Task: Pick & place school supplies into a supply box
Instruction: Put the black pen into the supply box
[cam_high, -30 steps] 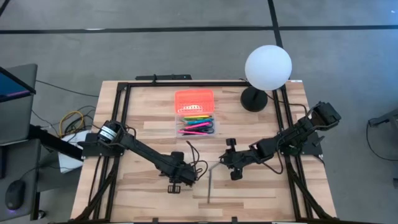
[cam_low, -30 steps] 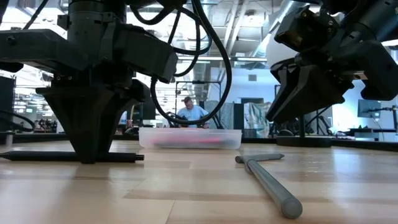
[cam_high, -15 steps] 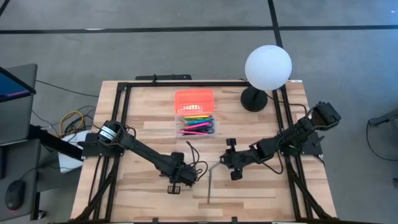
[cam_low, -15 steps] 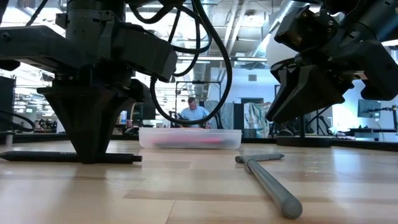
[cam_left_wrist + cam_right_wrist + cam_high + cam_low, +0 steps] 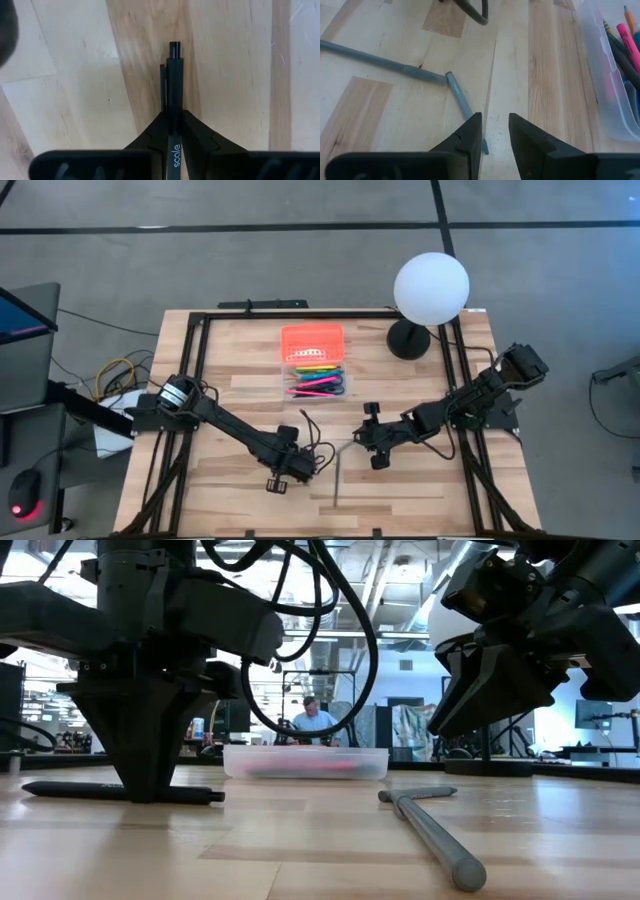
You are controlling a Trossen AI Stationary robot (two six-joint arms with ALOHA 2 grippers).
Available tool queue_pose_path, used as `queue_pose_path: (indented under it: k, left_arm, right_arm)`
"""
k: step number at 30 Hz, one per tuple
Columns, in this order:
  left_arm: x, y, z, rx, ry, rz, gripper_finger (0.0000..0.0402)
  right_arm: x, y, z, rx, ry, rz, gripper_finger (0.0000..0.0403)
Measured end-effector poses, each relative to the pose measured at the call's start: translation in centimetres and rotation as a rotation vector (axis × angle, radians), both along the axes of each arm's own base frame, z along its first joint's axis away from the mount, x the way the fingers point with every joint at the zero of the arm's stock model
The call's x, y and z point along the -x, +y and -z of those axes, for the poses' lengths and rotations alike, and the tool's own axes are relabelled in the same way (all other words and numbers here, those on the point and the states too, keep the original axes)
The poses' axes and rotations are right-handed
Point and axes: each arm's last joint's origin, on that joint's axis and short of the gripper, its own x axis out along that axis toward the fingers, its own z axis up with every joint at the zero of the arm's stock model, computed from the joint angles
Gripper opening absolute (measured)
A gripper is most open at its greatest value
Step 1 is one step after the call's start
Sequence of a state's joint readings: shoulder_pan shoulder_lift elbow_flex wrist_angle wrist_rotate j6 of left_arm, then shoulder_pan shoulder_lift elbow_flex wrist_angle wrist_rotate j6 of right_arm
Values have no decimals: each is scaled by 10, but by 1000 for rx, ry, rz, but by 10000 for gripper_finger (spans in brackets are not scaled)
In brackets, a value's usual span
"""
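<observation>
The left claw (image 5: 172, 131) is pointing straight down, pinching a black pen (image 5: 173, 90) lying on the wooden tabletop (image 5: 75, 100).

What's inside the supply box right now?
The supply box holds pink, yellow, green and blue pens. The orange lid is open, folded back beyond the box's far edge. A black pen and grey pens lie outside.

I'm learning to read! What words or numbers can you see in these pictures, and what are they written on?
"scale": white letters on the black pen, held between the fingers of the left hand.
The orange lid of the supply box shows pale marks, too small to read.
I can read nothing else.
</observation>
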State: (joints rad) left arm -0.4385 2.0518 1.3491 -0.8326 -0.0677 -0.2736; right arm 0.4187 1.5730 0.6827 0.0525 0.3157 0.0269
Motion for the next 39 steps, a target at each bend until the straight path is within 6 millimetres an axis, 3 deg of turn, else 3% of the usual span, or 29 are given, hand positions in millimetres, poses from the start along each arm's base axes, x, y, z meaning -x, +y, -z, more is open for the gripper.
queue_pose_path:
  k: [8,18,22,29,39]
  left_arm:
    - [-8,-2,-16,-79,17,54,23]
    - [-13,15,-41,-312,38,72,23]
    - [-19,35,-51,-471,16,27,30]
    - [-41,82,-63,-595,-57,-82,27]
    - [-70,143,-65,-550,-203,-205,30]
  right_arm:
    - [0,0,0,0,0,0,90]
    - [0,0,0,0,0,0,90]
    - [0,0,0,0,0,0,90]
    - [0,0,0,-1,0,1,90]
    - [0,0,0,-1,0,1,90]
